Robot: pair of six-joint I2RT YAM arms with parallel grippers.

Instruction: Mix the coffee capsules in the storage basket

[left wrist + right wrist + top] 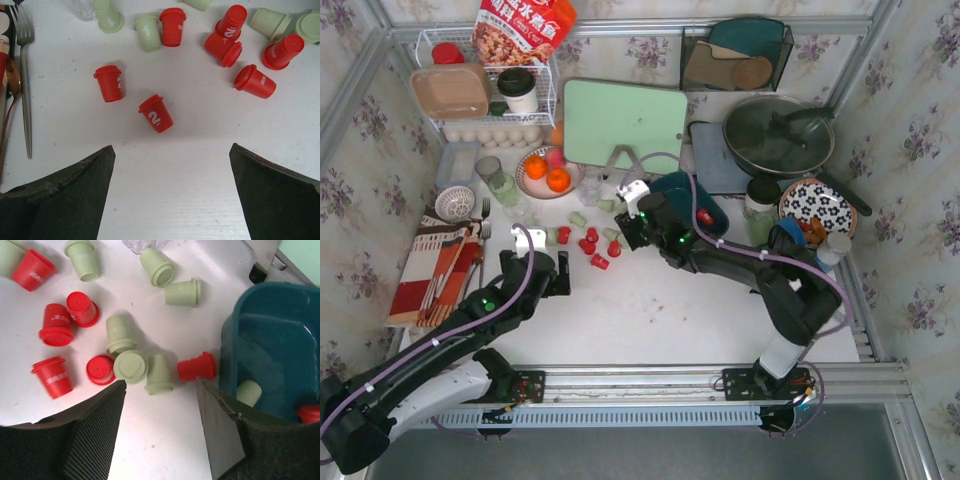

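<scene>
Nearest, the left hand [170, 150] holds its dark, rough-faced fingers spread wide over the bare white tabletop [175, 200], pinching nothing. The right hand [161, 390] is spread too and empty, its tips just short of a pale green pod [159, 371]. The storage basket [280, 305], smooth teal plastic with rounded corners, sits mid-tabletop toward the far edge. It is half hidden under the right arm from above and cut off in the wrist view. A green pod and a cut-off red one lie inside. The other coffee capsules [255, 81] lie scattered beside it, toward the left edge. A red capsule [156, 114] reads "2", a green capsule [147, 32] "1"; other print is blurred.
</scene>
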